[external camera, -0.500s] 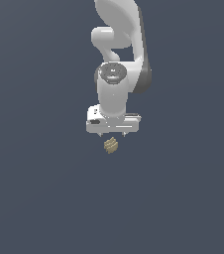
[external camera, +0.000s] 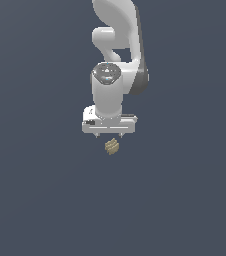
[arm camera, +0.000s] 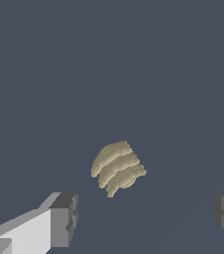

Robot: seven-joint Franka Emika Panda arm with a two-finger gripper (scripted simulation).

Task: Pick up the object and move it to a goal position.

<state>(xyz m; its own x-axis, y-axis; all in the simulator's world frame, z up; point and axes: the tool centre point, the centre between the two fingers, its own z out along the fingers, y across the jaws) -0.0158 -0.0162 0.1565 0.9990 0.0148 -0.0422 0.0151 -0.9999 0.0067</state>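
The object point(external camera: 112, 146) is a tiny tan-beige ridged chunk lying on the dark grey floor. My white gripper point(external camera: 110, 136) hangs just above it, pointing down, open and empty. In the wrist view the object point(arm camera: 118, 167) lies between and a little ahead of the two grey fingertips point(arm camera: 64, 218), closer to that fingertip than to the other one. The gripper point(arm camera: 146, 216) is spread much wider than the object and does not touch it.
The floor point(external camera: 40, 200) is a plain dark grey surface all around. The white arm point(external camera: 116, 35) rises behind and above the gripper. No goal marker shows.
The gripper has shifted slightly sideways and stays open. The object has not moved.
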